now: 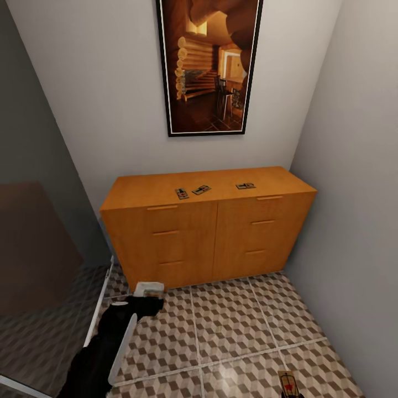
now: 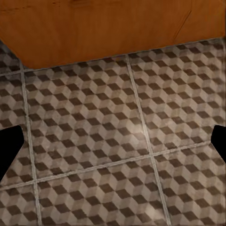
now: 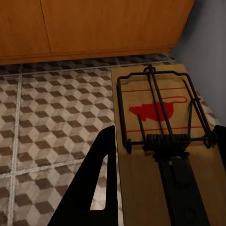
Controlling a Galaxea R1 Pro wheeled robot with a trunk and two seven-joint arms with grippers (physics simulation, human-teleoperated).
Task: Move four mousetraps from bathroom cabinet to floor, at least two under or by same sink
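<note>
Three mousetraps (image 1: 182, 193) (image 1: 201, 190) (image 1: 245, 186) lie on top of the orange-brown cabinet (image 1: 210, 237), whose drawers are all closed. Another mousetrap (image 3: 160, 122), tan wood with a wire spring and a red mark, sits between the fingers of my right gripper (image 3: 162, 141), low over the bathroom floor (image 1: 237, 326) near the right wall. It also shows at the head view's bottom edge as a small tan trap (image 1: 288, 381). My left gripper (image 2: 113, 141) hangs open above the cube-pattern tiles in front of the cabinet's left half, with nothing between its fingers.
Grey walls close in this corner at the back and right. A framed picture (image 1: 209, 66) hangs above the cabinet. A glass partition (image 1: 44, 249) with a white base rail stands to the left beside my left arm (image 1: 108, 342).
</note>
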